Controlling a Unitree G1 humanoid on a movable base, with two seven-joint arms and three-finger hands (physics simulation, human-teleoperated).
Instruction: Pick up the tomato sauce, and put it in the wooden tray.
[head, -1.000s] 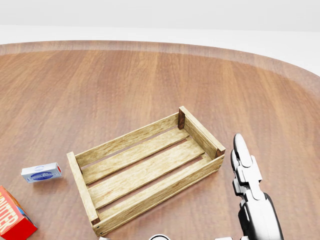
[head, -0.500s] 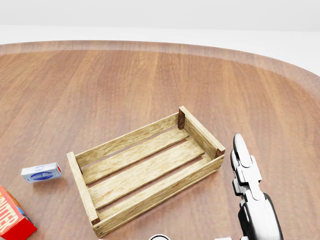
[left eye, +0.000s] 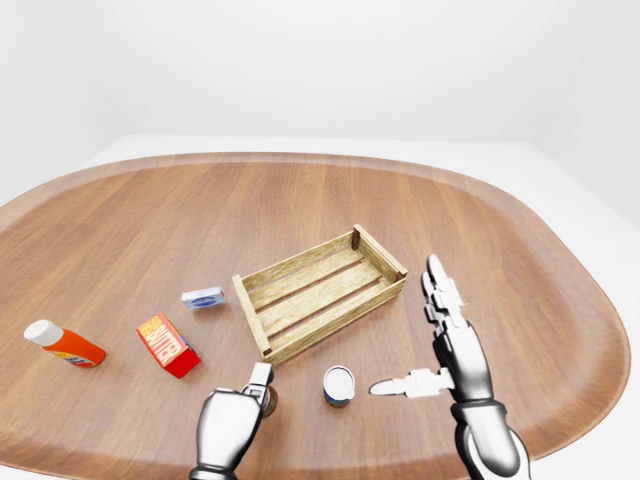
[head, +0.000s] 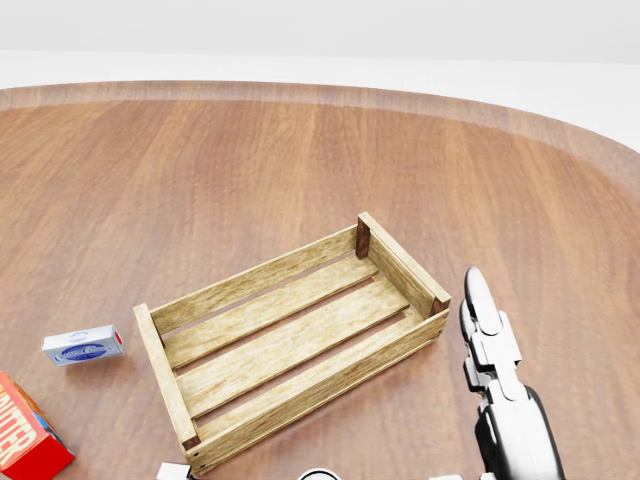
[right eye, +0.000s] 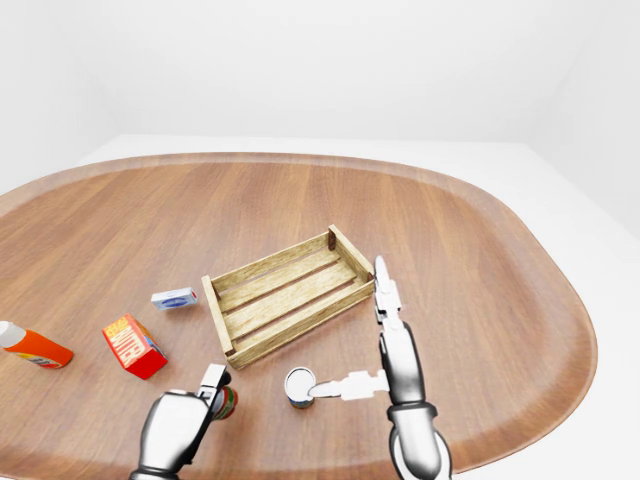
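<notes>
The tomato sauce (right eye: 227, 403) is a small red and green can standing near the bottom of the right-eye view, just below the wooden tray (left eye: 320, 288). My left hand (right eye: 208, 395) is right beside the can on its left, with one finger stretched out past it; the fingers do not close round the can. My right hand (left eye: 432, 335) is open and flat to the right of the tray, fingers pointing up the view, thumb pointing left. The tray is empty. In the head view the tray (head: 165, 375) and my right hand (head: 490, 345) show.
A white-topped can (left eye: 338, 385) stands between my hands, at my right thumb tip. Left of the tray lie a small blue and white box (left eye: 203, 297), a red carton (left eye: 167, 345) and an orange bottle with a white cap (left eye: 62, 343). All rest on a round wooden table (left eye: 520, 230).
In the head view a pale fingertip of my left hand has come up into the bottom edge, left of where it was. The right hand and the tray have not moved.
</notes>
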